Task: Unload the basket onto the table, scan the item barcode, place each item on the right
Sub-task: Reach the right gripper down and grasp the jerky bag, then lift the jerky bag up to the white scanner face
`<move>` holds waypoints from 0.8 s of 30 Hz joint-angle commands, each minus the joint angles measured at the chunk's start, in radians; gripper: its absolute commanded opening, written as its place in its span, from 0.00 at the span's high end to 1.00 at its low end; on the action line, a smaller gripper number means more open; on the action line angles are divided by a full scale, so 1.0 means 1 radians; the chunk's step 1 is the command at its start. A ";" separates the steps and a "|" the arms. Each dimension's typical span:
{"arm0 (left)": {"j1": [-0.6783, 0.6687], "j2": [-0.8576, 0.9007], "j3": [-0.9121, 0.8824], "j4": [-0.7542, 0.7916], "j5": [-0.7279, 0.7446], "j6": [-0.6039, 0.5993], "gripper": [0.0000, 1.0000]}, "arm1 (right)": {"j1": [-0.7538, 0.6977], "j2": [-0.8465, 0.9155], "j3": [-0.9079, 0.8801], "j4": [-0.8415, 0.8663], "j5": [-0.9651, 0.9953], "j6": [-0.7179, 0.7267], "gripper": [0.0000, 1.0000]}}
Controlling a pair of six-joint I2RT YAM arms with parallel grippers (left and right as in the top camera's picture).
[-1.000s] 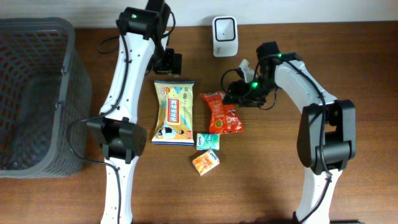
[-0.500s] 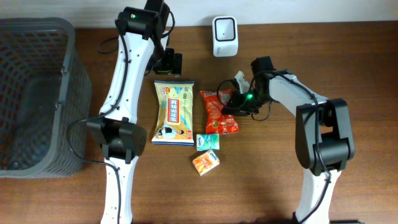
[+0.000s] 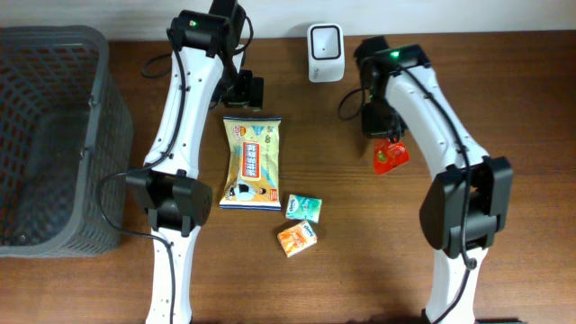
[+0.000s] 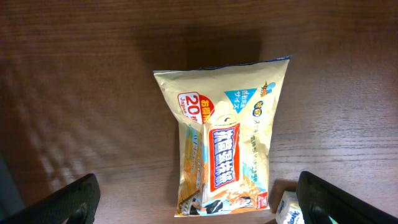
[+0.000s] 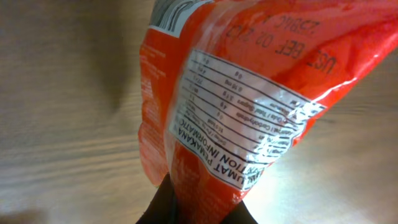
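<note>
— Whereabouts of the item to scan?
— Up in the right gripper (image 3: 378, 124), lifted clear of the table (image 3: 513, 108). A red snack packet (image 3: 391, 156), hanging down from the grip, to the right of the white scanner (image 3: 325, 40) and further from the table's far edge. Near the scanner, not touching it.
— And the grip itself?
— Pressed together on one edge of the packet. From the right wrist camera: dark fingers (image 5: 186, 208) at the bottom of the frame, pinching the foil, with the white nutrition panel turned towards the lens.
— Barcode facing anywhere useful?
— Cannot tell. Some grey and white stripes at the very top of the wrist frame, too cropped to read.
— Left side?
— Left gripper (image 3: 245, 90) spread wide, holding nothing. Hovering over the far end of a yellow snack bag (image 3: 252, 162) lying flat on the wood, print side up.
— Any containers?
— Just one: a dark grey mesh basket (image 3: 54, 135) at the left edge of the table, well apart from the packets. Open top, mesh walls and floor in view from overhead.
— Anything else out on the table?
— Two small packets near the lower right corner of the yellow bag: a green one (image 3: 302, 208) and, just beside it, an orange one (image 3: 297, 238). Both out on the wood, far from the basket.
</note>
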 commanded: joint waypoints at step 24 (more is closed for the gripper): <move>0.000 -0.021 0.011 -0.001 0.010 -0.012 0.01 | 0.106 0.212 0.497 -0.285 -0.238 0.085 0.12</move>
